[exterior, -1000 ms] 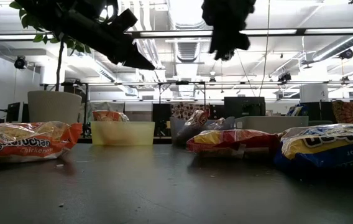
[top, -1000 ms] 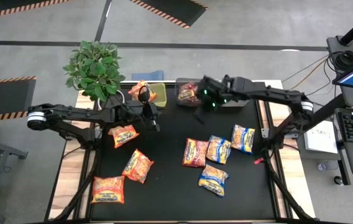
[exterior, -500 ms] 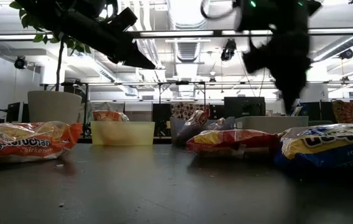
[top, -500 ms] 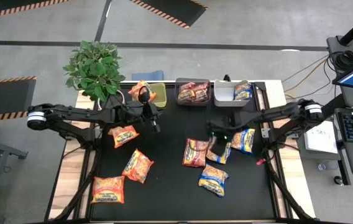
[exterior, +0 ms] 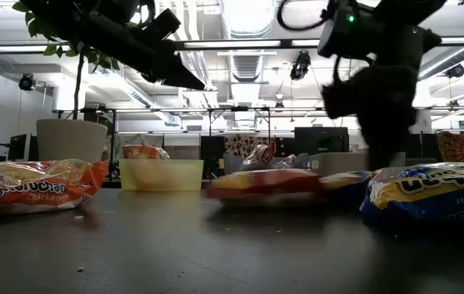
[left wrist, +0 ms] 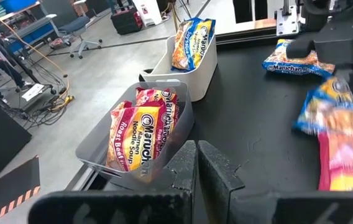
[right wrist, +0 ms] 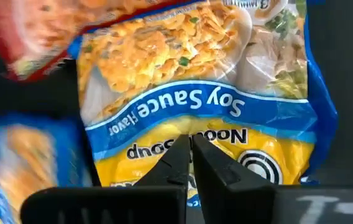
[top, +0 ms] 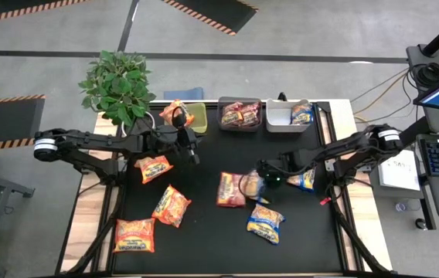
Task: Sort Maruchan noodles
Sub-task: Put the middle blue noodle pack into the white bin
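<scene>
Maruchan noodle packets lie on the black table [top: 204, 232]. Three orange ones [top: 154, 167] [top: 171, 205] [top: 134, 235] are at the left. A red one [top: 229, 189] and blue-and-yellow ones [top: 266, 222] [top: 304, 179] are at the right. My right gripper [top: 264, 177] [right wrist: 191, 144] is down on a blue-and-yellow soy sauce packet [top: 252, 184] [right wrist: 195, 81] and shut on it. My left gripper [top: 192, 151] [left wrist: 195, 149] hangs shut and empty above the table, near the far bins. My right gripper comes from above, slanting down. Its fingertips [right wrist: 179, 155] meet on the packet's yellow face near one short end [right wrist: 164, 149]. They hide how much wrapper lies between them. The packet lies flat on the table, its far end against the red packet.
Three bins stand along the far edge. A green one [top: 196, 117] holds an orange packet, a dark one [top: 240, 114] [left wrist: 120, 155] holds red packets, and a pale one [top: 281, 117] [left wrist: 183, 53] holds a blue-and-yellow packet. A potted plant [top: 119, 85] stands at the far left.
My right gripper has come away from the far bins, toward the near edge and down onto the packets at the middle right, tipping downward and shutting. The red packet has slid toward the table's left. The soy sauce packet has shifted left with it.
</scene>
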Robot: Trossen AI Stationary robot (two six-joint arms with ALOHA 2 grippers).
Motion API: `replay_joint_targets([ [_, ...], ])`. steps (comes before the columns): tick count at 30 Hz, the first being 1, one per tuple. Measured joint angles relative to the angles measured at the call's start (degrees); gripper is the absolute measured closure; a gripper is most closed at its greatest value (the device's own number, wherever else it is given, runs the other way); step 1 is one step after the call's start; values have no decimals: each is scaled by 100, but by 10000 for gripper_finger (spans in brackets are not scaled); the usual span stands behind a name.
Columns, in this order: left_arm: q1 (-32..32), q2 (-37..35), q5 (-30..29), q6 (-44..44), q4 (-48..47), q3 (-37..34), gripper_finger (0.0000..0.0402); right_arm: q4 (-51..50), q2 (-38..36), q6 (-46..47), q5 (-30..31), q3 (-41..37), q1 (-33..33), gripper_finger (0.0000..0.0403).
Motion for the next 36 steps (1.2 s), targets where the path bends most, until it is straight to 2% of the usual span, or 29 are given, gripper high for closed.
replay_joint_targets([
  [3, 0, 0, 0, -33, 13, 0, 402, 1053, 40, 42, 527, -91, -45, 394],
  [7, -2, 0, 0, -35, 143, 0, 402, 2114, 44, 712, 2386, -89, -167, 394],
  [9, -6, 0, 41, -56, 249, 2, 402, 2367, -26, 796, 2841, -91, -242, 394],
  [13, -1, 0, 768, -168, 305, 2, 402, 2331, -285, 332, 2362, 22, -510, 394],
  [18, -19, 0, 1724, -231, 338, 2, 402, 1274, -711, 321, 1388, 171, -967, 394],
  [20, -50, 0, 1759, -248, 415, 2, 402, 686, -864, 316, 1138, 191, -1122, 394],
  [25, -157, 157, 1766, -292, 651, 2, 402, -388, -1058, 319, 1069, 148, -1315, 394],
  [29, -287, 652, 1843, -314, 978, 207, 402, -633, -1051, 321, 861, 68, -1316, 394],
  [36, -530, 1917, 2107, -80, 632, 1200, 402, -615, -1049, 319, 378, -11, -1306, 394],
])
